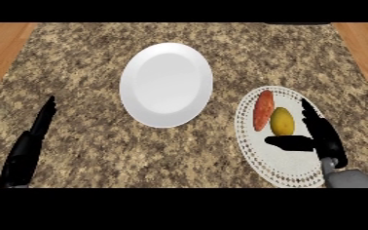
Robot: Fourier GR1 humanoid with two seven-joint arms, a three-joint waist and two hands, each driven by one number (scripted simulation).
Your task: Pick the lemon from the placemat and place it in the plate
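— Where's the right hand (322,135) at the moment?

— Over the white placemat (287,168), coming up from the lower edge on its grey forearm. The palm is turned sideways, fingers (310,111) straight and pointing away from the robot, thumb (286,143) stuck out flat toward the middle of the counter (86,53). It's spread wide, holding nothing

— And the lemon (283,121)?

— It lies on the placemat, just inside the hand, in the angle between the fingers and the thumb. The thumb sits right below it, close; I can't tell whether it touches. The fingers run along its outer side with a sliver of mat showing between

— Anything else near it?

— An orange-red, elongated vegetable (264,110), lying lengthways just beyond the lemon on the side away from the hand, against it or nearly so

— The plate (166,84)?

— White, bare, well off to the thumb side of that hand and a little farther out on the counter, apart from the placemat

— What about the left hand (34,136)?

— Resting near the left edge of the view, well apart from everything. Fingers straight and together, pointing up and away, edge-on to us. It holds nothing either
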